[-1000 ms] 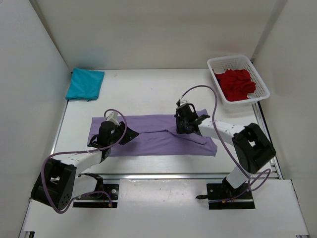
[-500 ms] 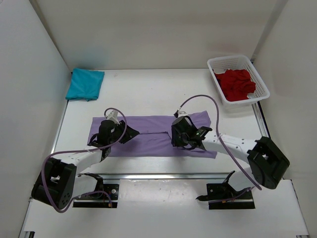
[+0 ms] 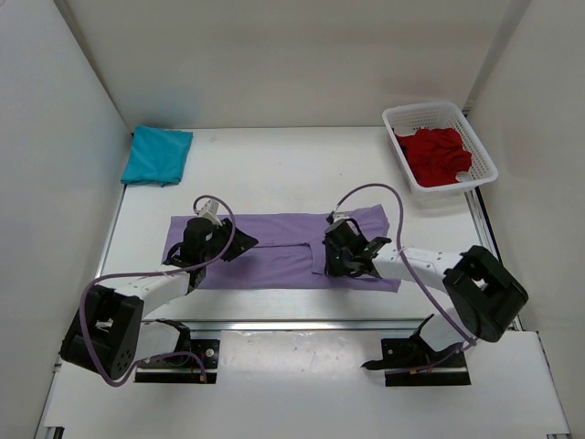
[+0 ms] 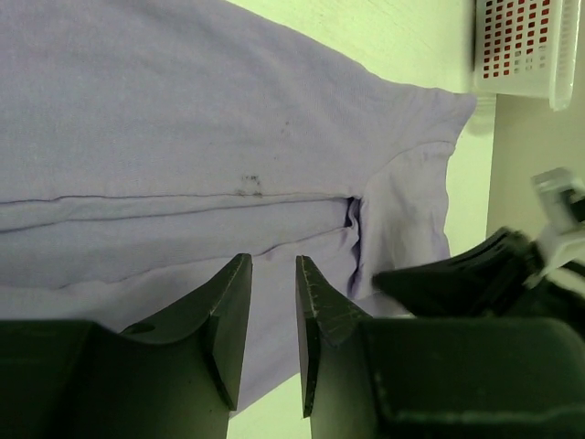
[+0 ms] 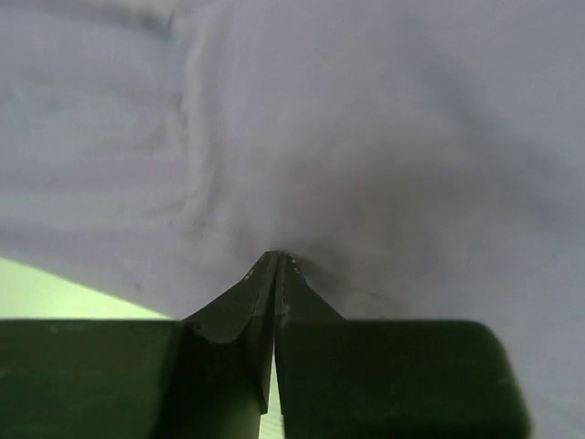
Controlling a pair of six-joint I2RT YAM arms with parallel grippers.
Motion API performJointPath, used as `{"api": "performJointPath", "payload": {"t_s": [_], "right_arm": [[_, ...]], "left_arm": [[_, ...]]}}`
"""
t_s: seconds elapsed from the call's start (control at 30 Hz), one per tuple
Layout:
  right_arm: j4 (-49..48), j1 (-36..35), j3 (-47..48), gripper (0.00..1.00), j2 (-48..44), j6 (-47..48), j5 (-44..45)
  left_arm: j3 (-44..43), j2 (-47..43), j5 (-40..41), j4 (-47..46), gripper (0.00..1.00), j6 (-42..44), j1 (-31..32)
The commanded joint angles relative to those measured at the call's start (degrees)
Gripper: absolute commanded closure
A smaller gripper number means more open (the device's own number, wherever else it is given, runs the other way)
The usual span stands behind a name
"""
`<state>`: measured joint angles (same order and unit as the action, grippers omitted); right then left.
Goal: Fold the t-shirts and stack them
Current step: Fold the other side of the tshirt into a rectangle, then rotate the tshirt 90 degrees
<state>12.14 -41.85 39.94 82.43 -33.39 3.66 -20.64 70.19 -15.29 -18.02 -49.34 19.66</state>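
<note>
lavender shirt (image 3: 283, 251) lies flat mid-table. right gripper (image 5: 276, 258) is pinched tight on its cloth. left gripper (image 4: 272, 274) is slightly parted above it, holding nothing. teal shirt (image 3: 157, 154) sits folded far-left, red shirt (image 3: 437, 154) in the basket (image 3: 430, 110).

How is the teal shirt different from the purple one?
The teal t-shirt is folded into a small rectangle; the purple t-shirt lies spread out in a long strip. The teal one sits in the far left corner; the purple one lies across the middle. Both are plain and lie flat.

Passage between teal shirt (image 3: 157, 155) and basket (image 3: 482, 152) — open.
</note>
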Motion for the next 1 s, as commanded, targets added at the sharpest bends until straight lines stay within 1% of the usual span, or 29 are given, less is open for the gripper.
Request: {"api": "performJointPath", "payload": {"t_s": [0.0,0.1,0.17,0.2,0.23,0.3,0.4,0.47,0.5,0.57,0.6,0.67,0.7,0.77,0.8,0.87,0.9,0.93,0.97], "right_arm": [[-1.3,-3.1,1.9,1.0,1.9,0.5,-1.3],[-0.1,-2.5,2.0,0.98,-1.1,1.2,-1.1],[0.3,1.0,1.3,0.9,-6.6,2.5,-0.7],[-0.4,1.9,0.1,0.89,-8.1,3.1,-1.3],[-1.1,5.1,0.1,0.88,-10.0,3.2,-2.5],[-2.2,11.4,-1.6,0.87,-10.2,4.3,-3.0],[-4.0,18.2,-1.2,0.95,-5.6,5.8,-6.0],[-6.9,20.1,-0.6,0.96,0.0,7.0,-6.3],[-6.5,21.8,0.7,0.98,1.1,7.0,-6.3],[-8.2,23.6,3.1,1.0,8.0,7.7,-7.6],[-8.4,24.5,5.6,1.0,10.0,8.0,-7.9],[-5.7,25.6,12.2,1.0,18.6,9.0,-10.1],[-5.0,25.8,17.5,0.99,20.7,9.7,-10.2],[-0.7,26.4,32.7,1.0,30.8,10.4,-12.9],[0.8,26.0,37.6,1.0,33.7,11.5,-13.3],[10.9,26.3,60.5,1.0,46.0,13.1,-14.5],[14.6,25.9,67.3,1.0,53.0,13.9,-15.1],[21.7,25.6,81.9,1.0,56.1,15.5,-15.5],[28.5,25.2,98.7,1.0,62.7,16.8,-15.4]], "left_arm": [[-1.2,-0.1,-0.8,-0.8,0.64,0.7,-1.9],[-0.1,-0.4,-2.7,-0.9,0.63,0.0,-3.7],[0.4,-1.6,-3.3,-0.8,0.64,0.1,-3.9],[0.4,-2.1,-3.1,-0.2,0.63,0.6,-3.5],[-0.4,-2.4,-3.1,0.6,0.63,1.3,-2.5],[-1.6,-2.6,-2.4,1.8,0.62,3.0,-0.5],[-4.2,-1.6,-2.9,4.6,0.61,5.6,2.6],[-5.7,-0.4,-4.0,6.3,0.62,7.0,4.4],[-6.1,-0.1,-4.8,6.3,0.62,7.4,4.6],[-6.3,0.6,-5.8,6.5,0.62,7.9,5.5],[-6.0,0.7,-6.2,6.7,0.61,7.9,5.6],[-6.1,1.1,-7.4,6.4,0.6,8.0,5.7],[-6.0,1.2,-7.2,6.7,0.61,8.0,5.7],[-5.5,1.0,-7.7,6.5,0.6,7.8,5.3],[-5.5,0.6,-7.8,6.6,0.61,7.6,5.0],[-5.5,0.1,-8.3,7.4,0.6,8.4,4.7],[-5.6,-0.1,-8.4,8.4,0.6,8.3,4.7],[-5.8,-0.1,-8.3,9.4,0.61,8.9,4.6],[-5.8,-0.5,-8.2,10.2,0.6,9.2,4.5]]}}
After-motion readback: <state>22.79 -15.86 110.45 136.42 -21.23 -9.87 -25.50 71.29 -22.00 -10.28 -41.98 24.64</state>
